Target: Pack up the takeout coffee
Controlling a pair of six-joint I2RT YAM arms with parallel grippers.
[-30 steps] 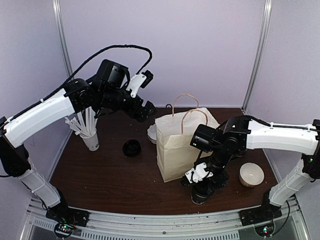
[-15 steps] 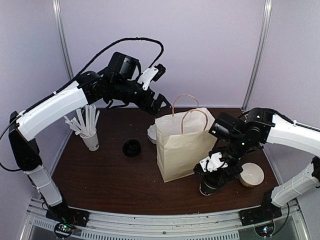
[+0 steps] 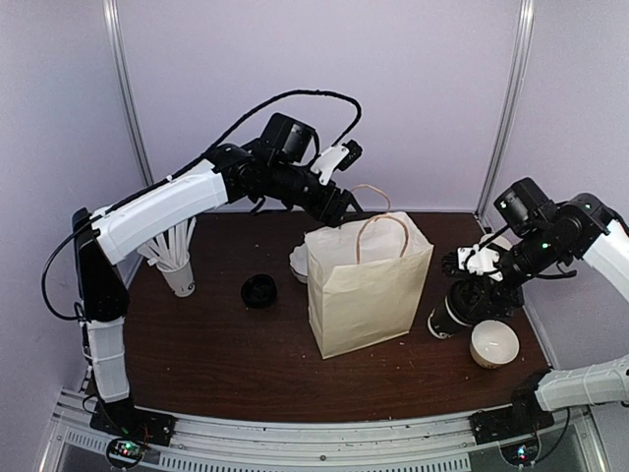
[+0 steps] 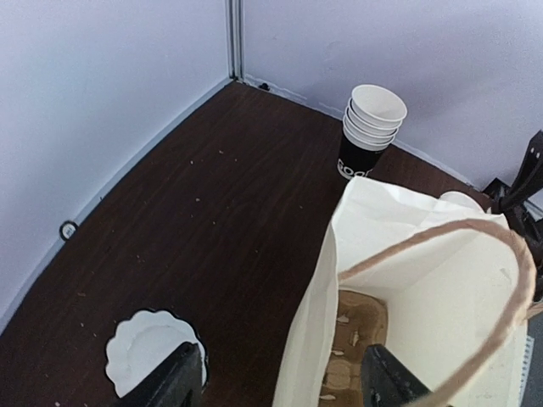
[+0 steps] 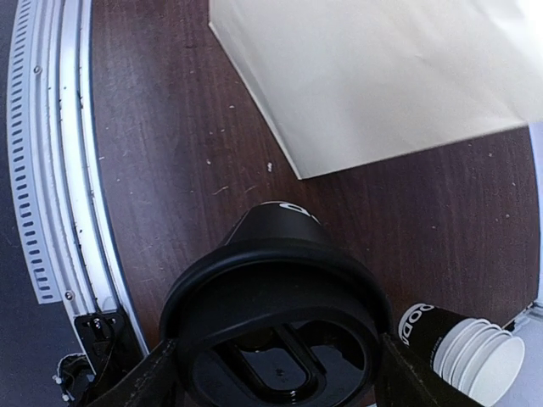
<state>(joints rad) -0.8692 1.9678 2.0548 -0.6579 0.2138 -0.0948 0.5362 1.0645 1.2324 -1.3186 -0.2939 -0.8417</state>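
The takeout coffee (image 3: 449, 317), a cup with a black lower band and a black lid (image 5: 271, 326), hangs tilted in my right gripper (image 3: 470, 293) to the right of the paper bag (image 3: 366, 290), above the table. In the right wrist view my right gripper (image 5: 276, 373) is part open around the lid's rim. My left gripper (image 3: 342, 208) is at the bag's back left top edge. In the left wrist view it (image 4: 284, 377) is open, straddling the bag's left wall (image 4: 318, 322). The bag's mouth is open and its brown bottom (image 4: 361, 339) shows.
A stack of nested cups (image 3: 493, 344) stands at the right, also seen in the wrist views (image 5: 475, 356) (image 4: 371, 127). A white cup of straws (image 3: 177, 261) stands at the left. A loose black lid (image 3: 259, 290) and a white fluted dish (image 4: 148, 352) lie left of the bag.
My right gripper has lifted the coffee off the table and carried it right, away from the bag's front. My left arm has swung right to the bag's top edge.
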